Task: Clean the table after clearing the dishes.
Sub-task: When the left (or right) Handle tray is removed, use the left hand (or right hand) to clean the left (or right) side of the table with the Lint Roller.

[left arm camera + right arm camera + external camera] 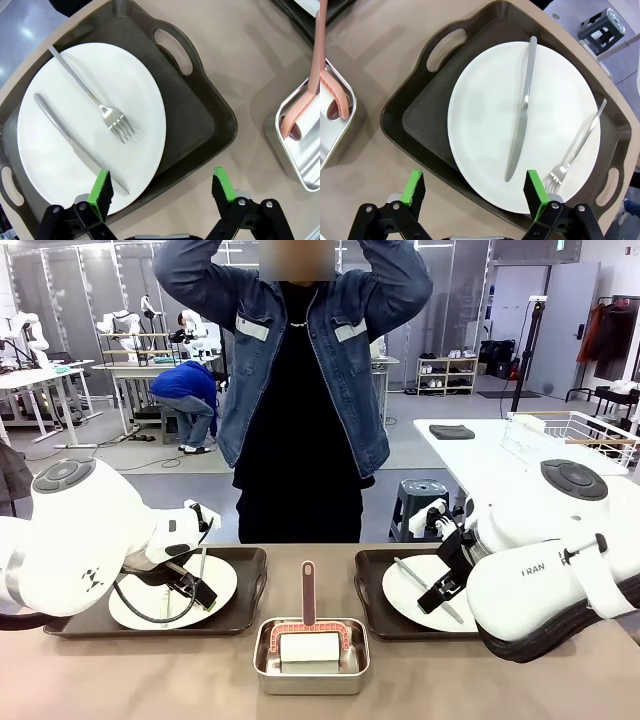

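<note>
The left gripper (161,186) hangs wide open and empty over the near rim of the left tray (200,120), the right gripper (475,186) likewise over the right tray (420,120). The left plate (140,90) and right plate (485,115), cutlery (112,117) on top, sit in them on the table (150,680): apparently no dish cleared yet, wiping all left
</note>
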You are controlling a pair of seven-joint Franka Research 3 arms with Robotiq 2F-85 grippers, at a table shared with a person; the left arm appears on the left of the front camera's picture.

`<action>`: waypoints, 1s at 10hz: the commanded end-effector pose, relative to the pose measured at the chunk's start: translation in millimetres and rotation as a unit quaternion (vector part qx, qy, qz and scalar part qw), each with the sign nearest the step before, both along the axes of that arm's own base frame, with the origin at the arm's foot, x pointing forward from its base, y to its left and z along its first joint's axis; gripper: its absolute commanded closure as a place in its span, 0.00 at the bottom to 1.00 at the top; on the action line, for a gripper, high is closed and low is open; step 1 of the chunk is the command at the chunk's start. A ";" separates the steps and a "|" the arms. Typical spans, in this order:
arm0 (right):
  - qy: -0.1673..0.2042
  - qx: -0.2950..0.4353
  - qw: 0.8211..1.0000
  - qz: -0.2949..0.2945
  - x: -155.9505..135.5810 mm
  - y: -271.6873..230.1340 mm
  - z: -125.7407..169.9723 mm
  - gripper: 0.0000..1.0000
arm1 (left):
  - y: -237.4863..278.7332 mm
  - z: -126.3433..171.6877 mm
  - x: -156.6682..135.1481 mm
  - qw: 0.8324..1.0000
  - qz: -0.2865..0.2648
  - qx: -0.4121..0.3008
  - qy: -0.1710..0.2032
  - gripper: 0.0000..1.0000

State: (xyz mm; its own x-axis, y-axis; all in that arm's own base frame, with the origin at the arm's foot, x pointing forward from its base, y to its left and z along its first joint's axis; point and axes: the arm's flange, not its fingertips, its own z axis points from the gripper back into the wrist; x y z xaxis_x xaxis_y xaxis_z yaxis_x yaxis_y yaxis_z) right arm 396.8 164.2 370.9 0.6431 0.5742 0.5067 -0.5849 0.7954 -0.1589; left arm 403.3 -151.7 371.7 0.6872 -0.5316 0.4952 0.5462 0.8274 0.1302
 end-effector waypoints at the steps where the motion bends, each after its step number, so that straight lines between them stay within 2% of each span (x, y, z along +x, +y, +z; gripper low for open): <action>1: 0.000 0.000 1.000 0.000 0.0 0.0 0.0 0.00 | 0.0 0.0 0.0 1.000 0.000 0.000 0.000 0.00; 3: 0.034 0.052 0.998 0.016 12.4 -18.8 35.9 0.00 | 10.1 33.2 9.2 0.999 -0.022 -0.018 0.046 0.00; 5: 0.071 0.118 0.989 0.046 21.9 -41.1 71.7 0.00 | 34.4 74.6 11.6 0.993 -0.043 -0.069 0.087 0.00; 6: 0.106 0.148 0.981 0.061 28.2 -52.1 82.2 0.00 | 52.2 91.1 13.4 0.987 -0.047 -0.109 0.113 0.00; 7: 0.160 0.214 0.961 0.068 37.7 -65.6 87.4 0.00 | 73.9 104.0 16.2 0.963 -0.089 -0.191 0.168 0.00; 8: 0.196 0.283 0.935 0.080 42.4 -81.5 91.4 0.00 | 96.4 112.7 16.2 0.939 -0.111 -0.277 0.174 0.00; 10: 0.261 0.396 0.878 0.068 43.7 -120.7 89.6 0.00 | 145.8 116.6 8.4 0.886 -0.117 -0.407 0.189 0.00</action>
State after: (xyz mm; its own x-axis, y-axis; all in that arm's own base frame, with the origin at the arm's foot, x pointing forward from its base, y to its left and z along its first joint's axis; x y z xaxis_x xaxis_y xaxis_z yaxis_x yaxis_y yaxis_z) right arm 421.8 62.8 474.5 0.7858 0.3180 0.5305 -0.6168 0.4662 0.6342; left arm 402.3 -29.8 501.5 0.7345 -0.3152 0.6010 0.6715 0.4657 -0.5764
